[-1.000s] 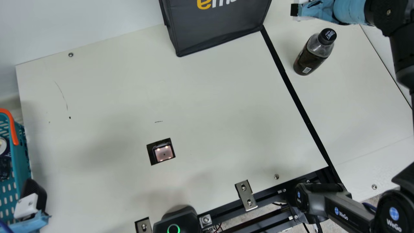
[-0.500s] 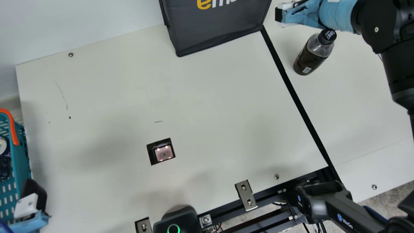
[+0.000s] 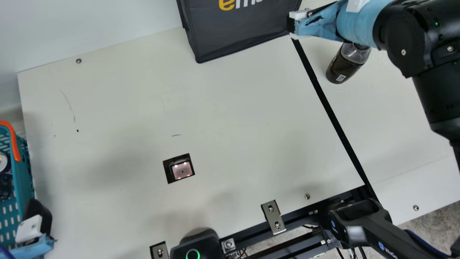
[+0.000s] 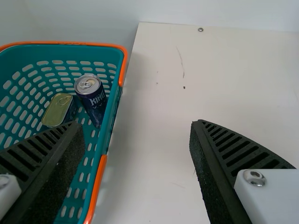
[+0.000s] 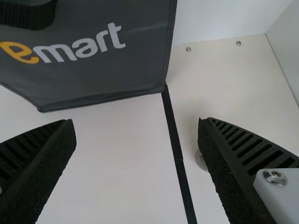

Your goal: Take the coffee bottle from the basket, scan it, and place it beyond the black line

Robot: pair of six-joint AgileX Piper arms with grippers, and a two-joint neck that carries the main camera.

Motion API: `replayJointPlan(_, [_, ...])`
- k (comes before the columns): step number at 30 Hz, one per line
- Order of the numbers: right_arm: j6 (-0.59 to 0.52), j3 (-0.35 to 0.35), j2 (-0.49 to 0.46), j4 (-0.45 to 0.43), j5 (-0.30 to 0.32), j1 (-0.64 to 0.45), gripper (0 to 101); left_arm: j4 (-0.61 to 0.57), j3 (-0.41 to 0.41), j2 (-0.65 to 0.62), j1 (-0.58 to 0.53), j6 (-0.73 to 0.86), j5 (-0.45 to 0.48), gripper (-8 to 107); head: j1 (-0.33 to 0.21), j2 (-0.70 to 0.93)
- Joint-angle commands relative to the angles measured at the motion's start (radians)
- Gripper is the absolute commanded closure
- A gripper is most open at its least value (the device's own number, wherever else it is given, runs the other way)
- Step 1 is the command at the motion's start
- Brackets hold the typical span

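Bottle upright beyond black line, just beside it. Right hand is nearer, open, empty; bottle lies to its right, partly under the wrist. Left hand open, empty. Placement looks done; retreat should clear bottle top.

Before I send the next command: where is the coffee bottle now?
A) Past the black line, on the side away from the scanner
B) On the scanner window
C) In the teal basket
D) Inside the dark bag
A: the coffee bottle rests on the table, across the black line from the scanner window.
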Motion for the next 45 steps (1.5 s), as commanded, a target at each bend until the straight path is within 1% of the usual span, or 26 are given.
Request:
replayJointPlan(1, [0.005, 0.008, -0.009, -0.001, -0.003, 0.009, 11, 0.0, 0.0, 0.0, 0.0, 0.0, 0.0, 9, -0.027, -0.002])
replayJointPlan(10, [0.0, 0.043, -0.057, 0.015, -0.005, 0.032, 11, 0.0, 0.0, 0.0, 0.0, 0.0, 0.0, 9, -0.027, -0.002])
replayJointPlan(23, [-0.113, 0.058, -0.107, 0.101, 0.0, -0.001, 11, 0.0, 0.0, 0.0, 0.0, 0.0, 0.0, 9, -0.027, -0.002])
replayJointPlan(38, [-0.163, 0.132, -0.369, 0.104, 0.162, 0.008, 11, -0.001, -0.262, 0.099, -0.044, 0.017, 0.197, 9, -0.027, 0.347])
replayJointPlan(45, [-0.192, 0.167, -0.491, 0.11, 0.238, 0.011, 11, -0.002, -0.385, 0.145, -0.065, 0.025, 0.289, 9, -0.027, 0.347])
